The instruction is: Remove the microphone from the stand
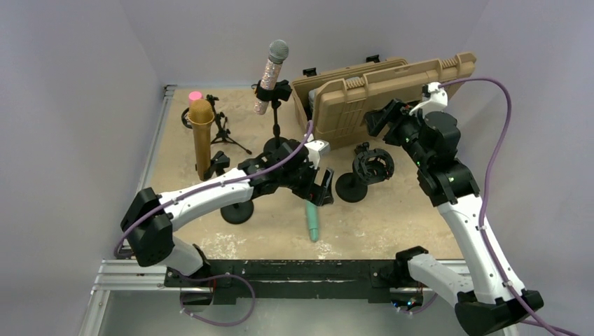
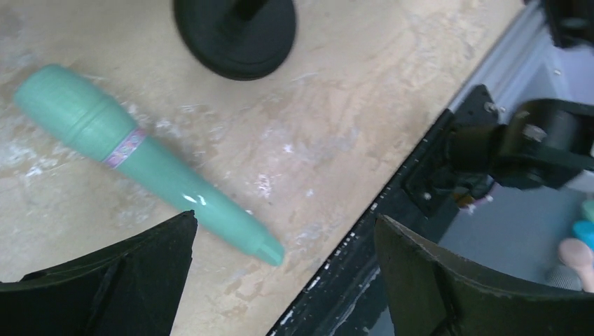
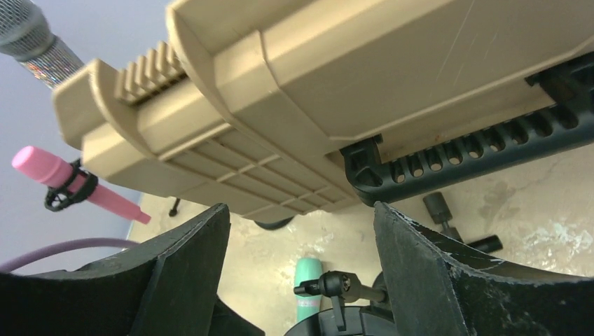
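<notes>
A teal microphone (image 1: 312,222) lies flat on the table, near the front edge. It also shows in the left wrist view (image 2: 140,154) and the right wrist view (image 3: 307,273). An empty black stand (image 1: 371,166) with a clip on a round base stands just right of it. My left gripper (image 1: 323,185) hovers open above the teal microphone with nothing between its fingers (image 2: 105,280). My right gripper (image 1: 382,119) is open and empty, raised behind the empty stand, with the stand's clip knob (image 3: 336,287) below it.
A sparkly microphone (image 1: 272,73) sits in a tall stand at the back. A brown microphone (image 1: 202,136) and a pink one (image 1: 195,96) stand in holders at the left. An open tan case (image 1: 392,87) stands at the back right, close to my right gripper.
</notes>
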Controlling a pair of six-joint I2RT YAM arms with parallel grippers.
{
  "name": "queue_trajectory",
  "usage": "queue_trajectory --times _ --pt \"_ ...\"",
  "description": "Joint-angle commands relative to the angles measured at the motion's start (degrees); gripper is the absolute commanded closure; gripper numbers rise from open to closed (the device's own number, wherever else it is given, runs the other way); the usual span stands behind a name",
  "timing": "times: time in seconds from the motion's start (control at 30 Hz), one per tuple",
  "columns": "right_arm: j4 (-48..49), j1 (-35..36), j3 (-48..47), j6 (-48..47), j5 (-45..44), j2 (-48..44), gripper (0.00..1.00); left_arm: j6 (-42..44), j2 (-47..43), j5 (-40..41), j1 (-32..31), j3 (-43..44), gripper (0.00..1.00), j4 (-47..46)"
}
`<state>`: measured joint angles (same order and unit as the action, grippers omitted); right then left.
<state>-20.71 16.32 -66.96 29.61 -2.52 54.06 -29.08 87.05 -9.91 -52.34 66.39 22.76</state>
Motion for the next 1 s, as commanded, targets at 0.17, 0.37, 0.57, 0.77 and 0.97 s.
queue_trajectory --times 0.17,0.37,0.57,0.77,0.97 --pt "3.6 -0.1 -1.2 -1.8 3.6 1.8 0.28 3.1 -11.4 -11.1 -0.8 -2.0 0.12 -14.6" --pt "8.8 -0.1 -2.1 -2.1 3.0 -0.4 0.28 -0.6 -10.7 0.5 -0.8 4.7 0.16 -14.0" --pt "15.9 -0.1 -2.0 -2.2 4.5 -5.5 0.28 -11.5 -6.0 7.2 0.3 11.3 0.23 -14.1" --pt "20.5 -0.1 -1.0 -2.1 6.5 -8.3 0.28 -19.7 -1.7 12.8 0.4 12.9 0.28 -18.0" --pt "21.1 -0.1 -2.1 -4.2 5.9 -8.2 0.28 -22.2 3.9 8.3 0.3 13.5 0.19 -27.5"
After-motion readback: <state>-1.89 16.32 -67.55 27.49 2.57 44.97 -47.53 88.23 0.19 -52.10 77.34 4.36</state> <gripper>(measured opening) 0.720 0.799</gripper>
